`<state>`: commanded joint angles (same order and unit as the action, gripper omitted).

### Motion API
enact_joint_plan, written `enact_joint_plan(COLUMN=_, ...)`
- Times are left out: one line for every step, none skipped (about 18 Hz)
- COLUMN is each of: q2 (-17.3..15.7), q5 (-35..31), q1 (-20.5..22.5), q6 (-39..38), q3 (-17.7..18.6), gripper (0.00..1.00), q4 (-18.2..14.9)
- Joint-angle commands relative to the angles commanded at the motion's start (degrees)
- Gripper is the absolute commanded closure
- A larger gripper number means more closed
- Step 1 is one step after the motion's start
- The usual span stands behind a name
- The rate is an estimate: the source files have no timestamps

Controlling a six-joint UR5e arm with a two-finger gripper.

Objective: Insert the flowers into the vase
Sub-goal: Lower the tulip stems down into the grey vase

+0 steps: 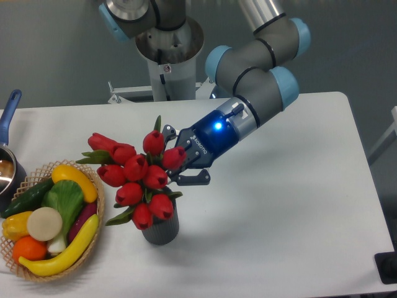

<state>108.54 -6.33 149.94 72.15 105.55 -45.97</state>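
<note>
Red flowers (138, 176) are over the vase (161, 228) on the bench (279, 205), though my gripper (183, 166), jaws hidden behind blooms, leaves me unsure whether I have released.

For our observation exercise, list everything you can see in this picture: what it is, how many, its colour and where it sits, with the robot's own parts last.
Artificial tulip bunch: one bunch, about ten red blooms with green leaves, table centre-left, above the vase.
Ribbed cylindrical vase: one, dark grey, under the blooms.
Round wicker basket: one, tan, front left, holding toy produce: yellow banana, green cucumber, orange, leafy green and others.
Metal pot with blue handle: one, left edge, partly cut off.
Rectangular table: one, white.
Robot arm: one, grey with light blue joints, reaching from the back.
Two-finger gripper: one, black, at the blooms' right side; jaw state unclear.
</note>
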Motion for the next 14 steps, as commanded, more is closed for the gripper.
enact_joint_plan(q2=0.0, q5=0.0, q1=0.0, q6=0.5, q3=0.5, gripper=0.82, q4=0.0)
enact_joint_plan(q2=0.1, q5=0.0, q1=0.0, q6=1.7, q3=1.1, gripper=0.82, q4=0.1)
enact_joint_plan(q2=0.3, q5=0.0, q1=0.0, q6=3.0, q3=1.6, gripper=0.82, q4=0.0)
enact_joint_plan(q2=0.4, q5=0.0, q1=0.0, q6=3.8, q3=1.8, gripper=0.82, q4=0.0)
enact_joint_plan(q2=0.8, q5=0.0, q1=0.0, q6=4.3, q3=2.2, gripper=0.82, q4=0.1)
enact_joint_plan(q2=0.9, q5=-0.1, q1=0.0, q6=4.7, q3=2.4, gripper=0.82, q4=0.1)
enact_joint_plan(q2=1.4, q5=-0.1, q1=0.0, q6=5.2, q3=2.6, gripper=0.82, q4=0.3)
enact_joint_plan(q2=1.5, q5=-0.1, q1=0.0, q6=6.0, q3=3.1, gripper=0.82, q4=0.4)
enact_joint_plan(q2=1.6, q5=-0.2, q1=0.0, q6=7.0, q3=3.6, gripper=0.82, q4=0.3)
enact_joint_plan(q2=1.6, q5=-0.2, q1=0.0, q6=7.9, q3=4.0, gripper=0.82, q4=0.2)
enact_joint_plan(q2=1.7, q5=-0.2, q1=0.0, q6=8.1, q3=4.0, gripper=0.82, q4=0.2)
enact_joint_plan(q2=2.1, q5=-0.2, q1=0.0, q6=8.4, q3=4.0, gripper=0.82, q4=0.2)
enact_joint_plan(q2=2.5, q5=-0.2, q1=0.0, q6=9.0, q3=4.0, gripper=0.82, q4=0.2)
enact_joint_plan(q2=2.8, q5=-0.2, q1=0.0, q6=9.7, q3=4.0, gripper=0.82, q4=0.2)
